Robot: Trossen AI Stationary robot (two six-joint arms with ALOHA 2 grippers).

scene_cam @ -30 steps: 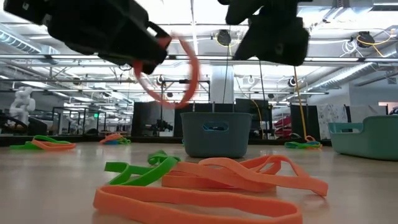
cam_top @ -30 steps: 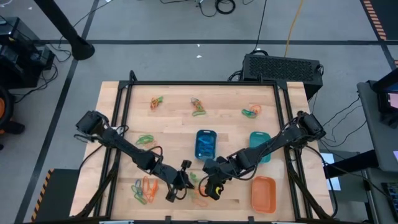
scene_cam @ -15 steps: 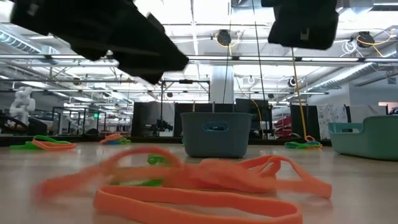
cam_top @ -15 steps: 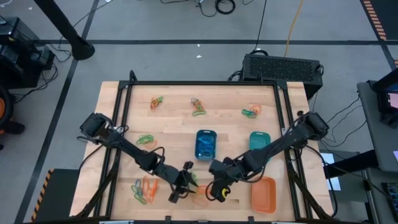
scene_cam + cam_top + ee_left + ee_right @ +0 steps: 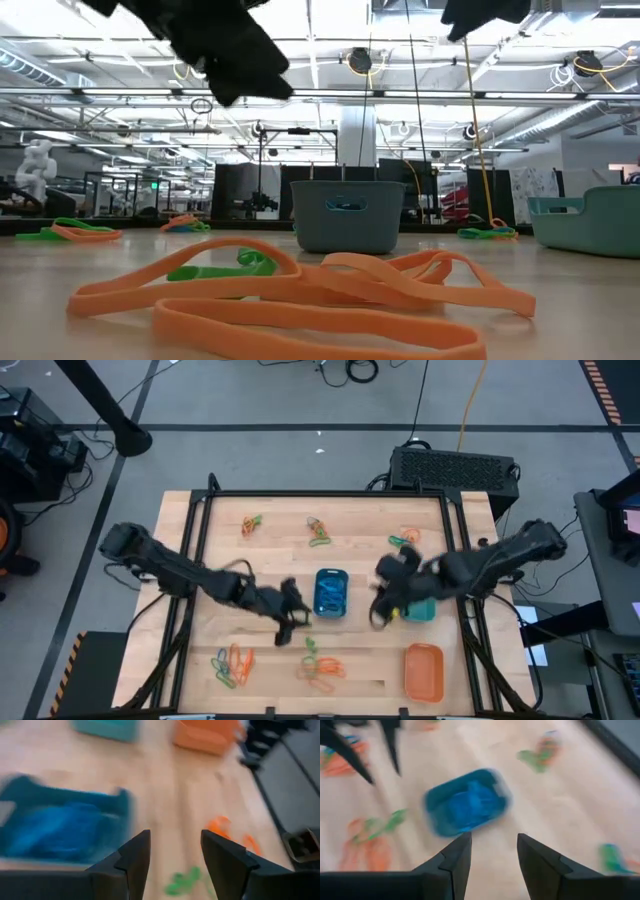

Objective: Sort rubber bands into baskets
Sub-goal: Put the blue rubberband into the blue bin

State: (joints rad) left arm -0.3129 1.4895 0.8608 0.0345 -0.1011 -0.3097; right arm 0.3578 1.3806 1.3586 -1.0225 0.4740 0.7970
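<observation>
The blue basket (image 5: 331,592) holds blue rubber bands. The teal basket (image 5: 417,600) stands to its right and the orange basket (image 5: 424,670) near the front right. A heap of orange and green rubber bands (image 5: 320,666) lies flat on the table at the front centre, close in the low view (image 5: 330,290). My left gripper (image 5: 288,622) hovers just left of the blue basket, open with nothing between its fingers (image 5: 175,837). My right gripper (image 5: 381,612) hovers between the blue and teal baskets, also open with nothing in it (image 5: 493,840).
More band clusters lie at the front left (image 5: 232,665) and along the far side (image 5: 250,523), (image 5: 318,532), (image 5: 405,540). A raised black frame (image 5: 320,493) borders the wooden table. Bare wood lies between the baskets and the front heap.
My left gripper has let go of an orange band that it held above the front heap; the band has fallen and now lies spread on the heap. Both grippers have risen and gone toward the far edge, the right one also toward the table's right.
</observation>
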